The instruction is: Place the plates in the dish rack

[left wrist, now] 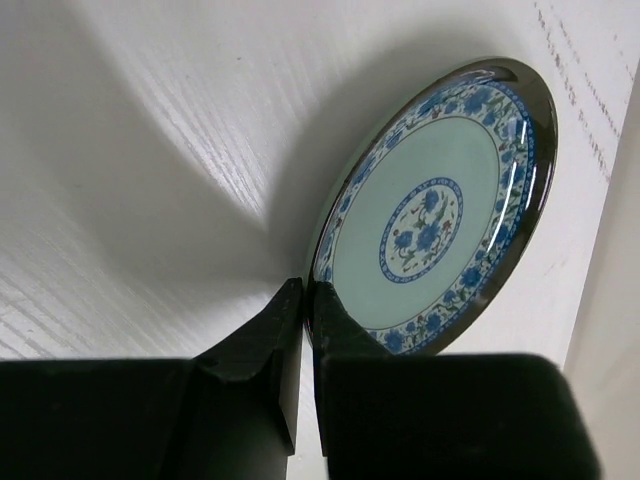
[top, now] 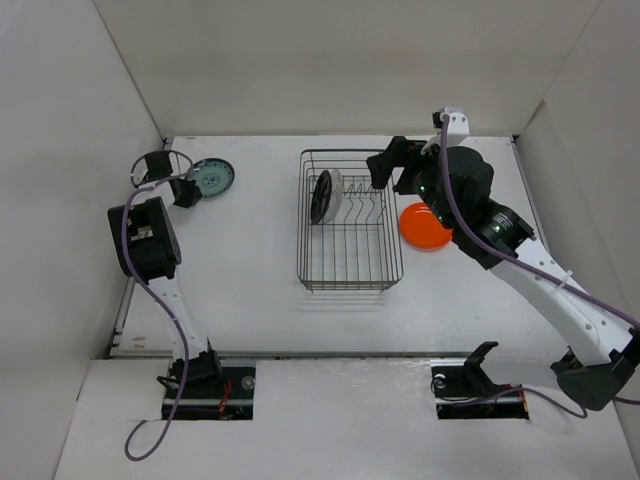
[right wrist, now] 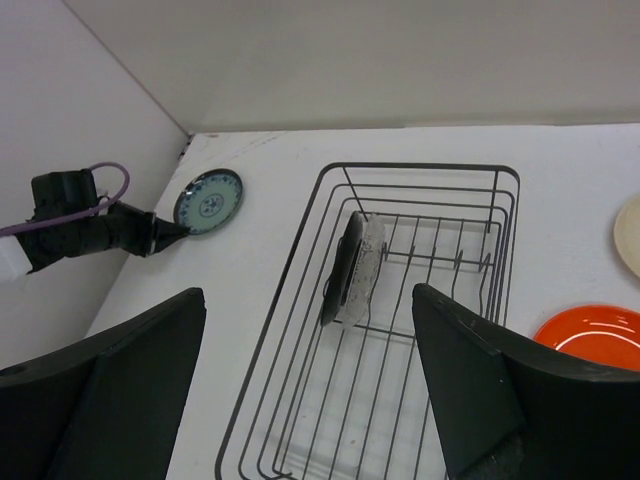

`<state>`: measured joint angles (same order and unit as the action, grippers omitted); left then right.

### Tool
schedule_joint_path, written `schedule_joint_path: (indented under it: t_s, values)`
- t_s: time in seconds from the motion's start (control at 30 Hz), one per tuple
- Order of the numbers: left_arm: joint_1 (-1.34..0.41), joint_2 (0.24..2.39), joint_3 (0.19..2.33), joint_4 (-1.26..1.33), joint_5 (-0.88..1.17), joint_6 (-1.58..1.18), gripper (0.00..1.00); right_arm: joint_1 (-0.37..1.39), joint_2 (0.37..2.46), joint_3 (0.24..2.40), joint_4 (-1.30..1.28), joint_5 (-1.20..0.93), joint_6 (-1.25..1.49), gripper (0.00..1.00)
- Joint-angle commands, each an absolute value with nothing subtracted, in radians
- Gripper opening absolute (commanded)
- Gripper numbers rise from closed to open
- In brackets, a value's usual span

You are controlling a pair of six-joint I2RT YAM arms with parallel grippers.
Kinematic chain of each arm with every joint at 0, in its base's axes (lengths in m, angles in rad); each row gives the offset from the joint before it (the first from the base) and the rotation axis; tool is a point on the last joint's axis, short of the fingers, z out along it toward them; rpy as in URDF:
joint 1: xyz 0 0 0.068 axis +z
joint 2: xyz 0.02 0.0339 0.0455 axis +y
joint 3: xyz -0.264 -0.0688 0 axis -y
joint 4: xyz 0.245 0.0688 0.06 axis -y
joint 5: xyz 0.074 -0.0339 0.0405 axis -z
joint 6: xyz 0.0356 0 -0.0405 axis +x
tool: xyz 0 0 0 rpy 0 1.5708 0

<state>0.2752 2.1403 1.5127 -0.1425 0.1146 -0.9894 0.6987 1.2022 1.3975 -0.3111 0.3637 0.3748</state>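
Left wrist view: my left gripper point(left wrist: 308, 292) is squeezed tight on the teal plate point(left wrist: 435, 215) at its rim. I must lift it slowly, straight up.

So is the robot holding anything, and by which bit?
Yes. The left tool pinches the teal flowered plate by its rim. The right tool is open near the dish rack, holding nothing.
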Motion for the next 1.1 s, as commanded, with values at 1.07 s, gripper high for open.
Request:
schedule_joint_path:
  t_s: [1.07]
  values:
    - [-0.058, 1.249, 1.022, 0.379, 0.678, -0.750, 0.00, 0.506, 1.637, 1.537, 0.147, -0.557, 0.402, 0.90]
